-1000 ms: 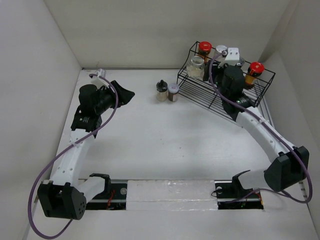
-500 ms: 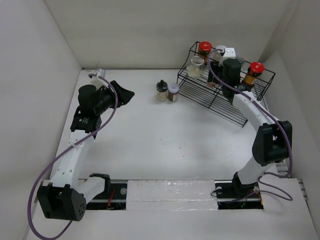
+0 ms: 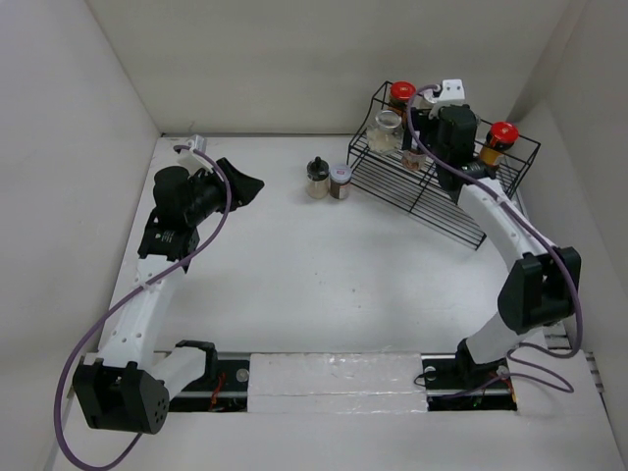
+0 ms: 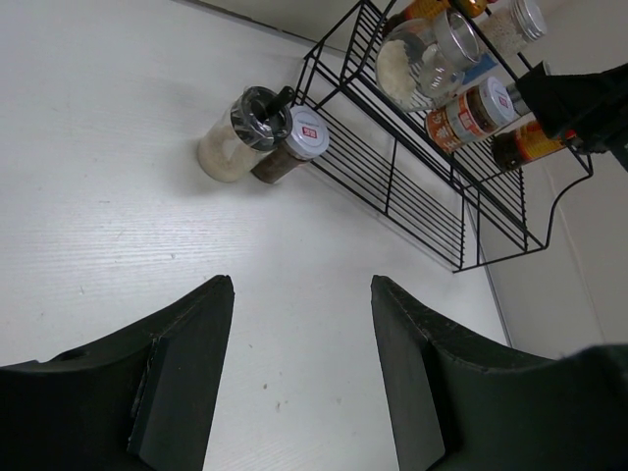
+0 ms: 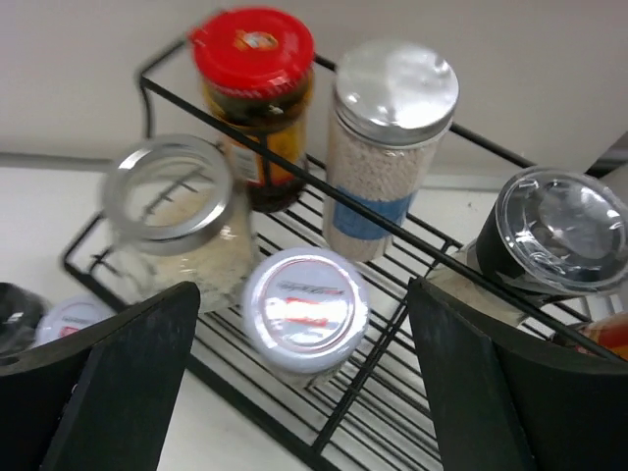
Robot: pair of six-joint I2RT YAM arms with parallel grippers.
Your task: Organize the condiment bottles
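Note:
The black wire rack (image 3: 469, 211) stands at the back right. In the right wrist view it holds a red-capped dark jar (image 5: 253, 49), a silver-lidded jar of white beads (image 5: 392, 83), a wide silver-lidded jar (image 5: 169, 182), a white-lidded jar (image 5: 304, 304) and a black-lidded jar (image 5: 559, 231). My right gripper (image 5: 302, 294) is open above the white-lidded jar, one finger on either side of it. A second red-capped jar (image 3: 502, 132) stands at the rack's right end. Two jars (image 4: 240, 142) (image 4: 294, 152) stand on the table left of the rack. My left gripper (image 4: 299, 285) is open and empty, well short of them.
White walls enclose the table at the back and on both sides. The rack's lower shelf (image 4: 412, 196) slopes towards the table. My right arm (image 3: 510, 245) reaches along the right wall. My left gripper (image 3: 245, 184) is at the left.
My right gripper has moved down a little over the rack. The left arm and the two table jars have not moved.

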